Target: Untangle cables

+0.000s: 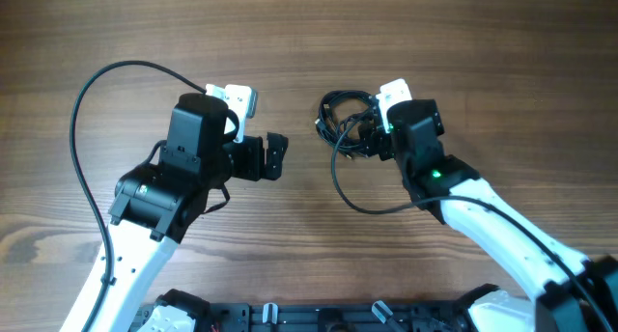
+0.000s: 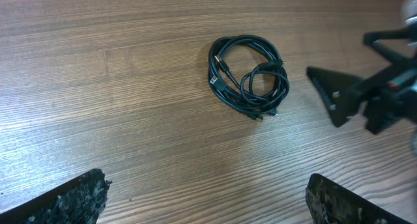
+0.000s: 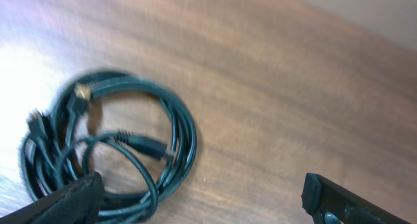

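Since the cables (image 3: 111, 146) lie as one tight coil on the tabletop (image 3: 293, 87), the right pincer (image 3: 202, 204) should probably close on a single outer loop, not the bundle. It hangs spread wide above the coil, holding nothing, while the left pincer (image 2: 205, 201), also spread and empty, stands clear of it.

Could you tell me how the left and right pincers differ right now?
The left pincer stands clear of the coil of thin black cables; the right pincer is at its edge. Left frames the whole coil on the wooden table; right frames cable loops. Both are open, empty.
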Robot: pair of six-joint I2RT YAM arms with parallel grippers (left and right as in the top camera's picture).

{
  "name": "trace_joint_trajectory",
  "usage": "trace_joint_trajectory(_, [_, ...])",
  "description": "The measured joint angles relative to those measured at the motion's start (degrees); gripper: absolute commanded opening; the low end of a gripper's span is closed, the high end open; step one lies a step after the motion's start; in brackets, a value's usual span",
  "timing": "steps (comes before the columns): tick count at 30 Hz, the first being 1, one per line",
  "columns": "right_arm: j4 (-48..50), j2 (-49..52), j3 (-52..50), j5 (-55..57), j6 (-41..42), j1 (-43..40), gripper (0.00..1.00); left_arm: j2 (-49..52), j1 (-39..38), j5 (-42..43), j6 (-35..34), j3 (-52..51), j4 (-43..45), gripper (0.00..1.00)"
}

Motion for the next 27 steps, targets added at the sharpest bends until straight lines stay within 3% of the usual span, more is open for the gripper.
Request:
trace_joint_trajectory(8, [-0.2, -1.7, 0.0, -6.3, 2.1, 0.0, 1.00, 0.0, 0.0, 0.0, 0.0, 0.0, 0.0, 1.00])
trace_joint_trajectory(16, [0.4, 2.4, 0.0, -12.9, 27.7, 0.1, 1.00, 0.0, 0.0, 0.0, 0.0, 0.0, 0.0, 1.00])
trace_joint_trajectory(27, [11.0, 13.0, 0.0, -19.0, 37.2, 0.1, 0.99, 0.0, 0.0, 0.0, 0.0, 0.0, -0.1, 1.00])
